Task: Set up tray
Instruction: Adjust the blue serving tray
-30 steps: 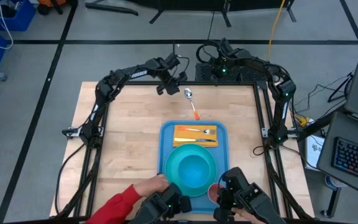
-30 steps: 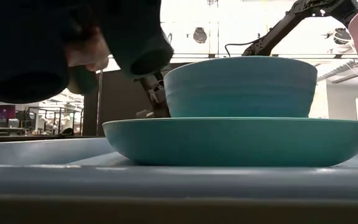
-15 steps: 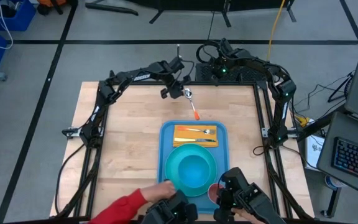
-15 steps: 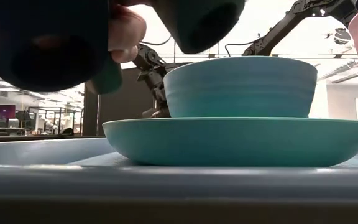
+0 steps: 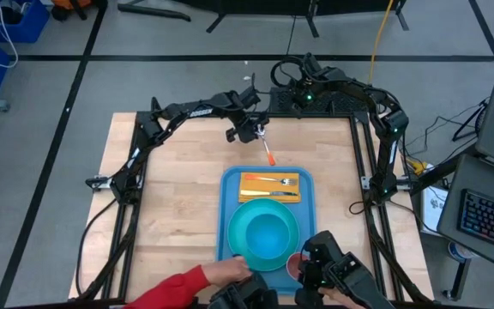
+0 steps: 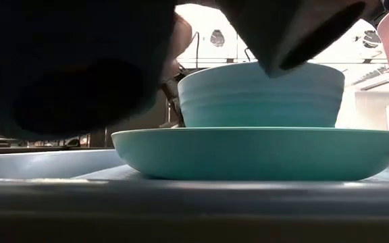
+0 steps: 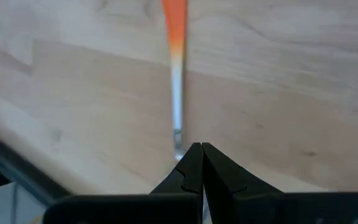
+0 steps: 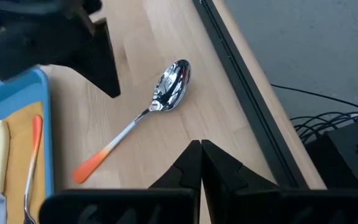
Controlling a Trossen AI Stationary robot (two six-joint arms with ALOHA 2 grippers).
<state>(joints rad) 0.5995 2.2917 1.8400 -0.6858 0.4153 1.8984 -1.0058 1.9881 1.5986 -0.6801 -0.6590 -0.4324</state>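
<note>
Tray (image 5: 230, 184): light-blue, near-centre of wooden table (image 5: 170, 197), toward front edge. On it: yellow napkin (image 5: 268, 186) with fork (image 5: 274, 181), turquoise plate (image 5: 240, 245) carrying bowl (image 5: 268, 233), pink cup (image 5: 295, 264) at front right corner.

Spoon (image 8: 135, 124): orange handle, steel bowl, lying on bare wood just beyond tray's far edge.

Left gripper (image 5: 247, 130): above spoon's bowl end, fingers (image 7: 188, 171) pressed together, nothing pinched.

Right gripper (image 8: 201, 149): parked at table's far edge, fingers pressed together, empty.

Person's hand (image 5: 228, 270): red sleeve, at tray's front edge beside plate.
</note>
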